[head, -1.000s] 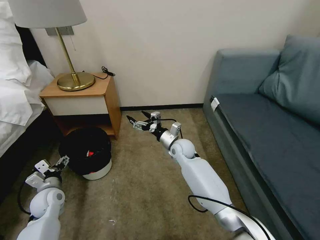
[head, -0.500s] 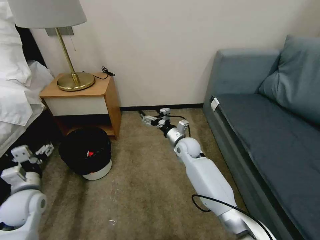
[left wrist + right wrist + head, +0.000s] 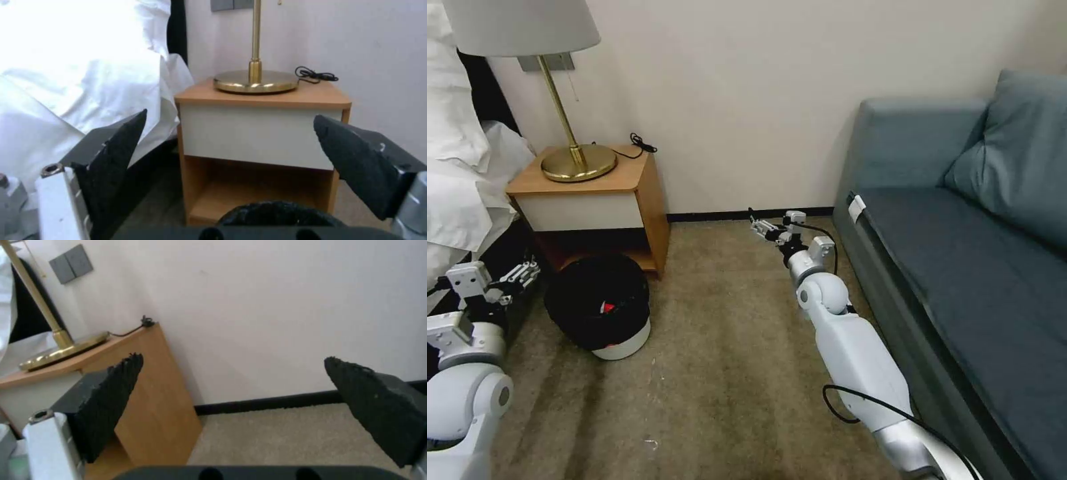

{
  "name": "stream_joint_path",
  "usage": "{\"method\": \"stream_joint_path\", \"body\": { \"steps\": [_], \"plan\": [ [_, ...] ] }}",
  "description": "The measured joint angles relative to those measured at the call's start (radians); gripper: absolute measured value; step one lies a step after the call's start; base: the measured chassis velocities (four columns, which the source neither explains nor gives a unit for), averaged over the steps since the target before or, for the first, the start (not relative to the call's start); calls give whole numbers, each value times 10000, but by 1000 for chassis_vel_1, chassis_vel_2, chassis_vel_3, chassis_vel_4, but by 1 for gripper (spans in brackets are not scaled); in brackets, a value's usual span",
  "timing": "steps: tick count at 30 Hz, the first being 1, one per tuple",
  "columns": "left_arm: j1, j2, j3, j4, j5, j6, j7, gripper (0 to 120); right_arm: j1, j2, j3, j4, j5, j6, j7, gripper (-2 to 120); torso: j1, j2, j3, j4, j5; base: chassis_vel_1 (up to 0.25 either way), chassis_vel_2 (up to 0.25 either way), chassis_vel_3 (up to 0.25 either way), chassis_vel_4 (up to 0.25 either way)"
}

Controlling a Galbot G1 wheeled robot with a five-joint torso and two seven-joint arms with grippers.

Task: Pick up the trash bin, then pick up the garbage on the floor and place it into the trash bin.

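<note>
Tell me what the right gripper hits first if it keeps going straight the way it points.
Likely the wall: the open right gripper points over bare carpet toward it, beside the nightstand. Depth is unclear.

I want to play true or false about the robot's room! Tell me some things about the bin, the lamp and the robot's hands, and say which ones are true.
1. The trash bin stands on the carpet beside the wooden nightstand. True.
2. The left gripper is holding the bin. False: it is open and apart from the bin, over by the bed.
3. A gold lamp stands on the nightstand. True.
4. The right gripper is shut on a wrapper. False: it is open and holds nothing, out near the wall.
5. The bin is lying on the sofa. False: it is on the floor.
</note>
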State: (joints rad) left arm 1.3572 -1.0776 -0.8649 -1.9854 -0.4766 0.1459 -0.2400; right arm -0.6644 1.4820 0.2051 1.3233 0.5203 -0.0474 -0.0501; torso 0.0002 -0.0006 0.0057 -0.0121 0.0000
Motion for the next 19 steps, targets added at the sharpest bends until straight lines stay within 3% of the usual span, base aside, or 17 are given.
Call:
{"method": "stream_joint_path", "body": {
  "steps": [19],
  "plan": [
    [-20, -7, 16, 42, -26, 12, -41, 100, 1, 19, -6, -29, -10, 8, -11, 100, 0, 0, -1, 0, 0, 0, 0, 0, 0]
  ]
}}
